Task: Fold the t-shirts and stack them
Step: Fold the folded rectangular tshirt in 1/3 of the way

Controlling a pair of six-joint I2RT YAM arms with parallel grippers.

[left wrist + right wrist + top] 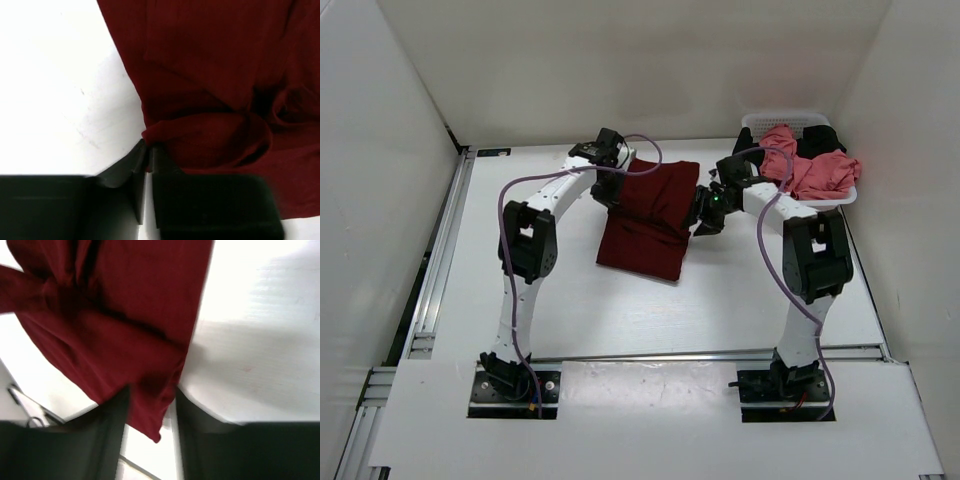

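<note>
The dark maroon t-shirt [650,215] lies partly folded in the middle of the table. It also shows in the left wrist view [215,85] and the right wrist view [125,315]. My left gripper [610,193] is at the shirt's left edge, and its jaws [148,146] are shut on a small fold of that edge. My right gripper [704,222] is at the shirt's right edge. Its jaws [152,390] stand apart with a corner of the maroon cloth hanging loose between them. The salmon pink t-shirt [812,172] and the black t-shirt [817,143] lie bunched in the basket.
The white perforated basket [790,119] stands at the back right corner, just behind my right arm. White walls enclose the table on the left, back and right. A metal rail [440,260] runs along the table's left edge.
</note>
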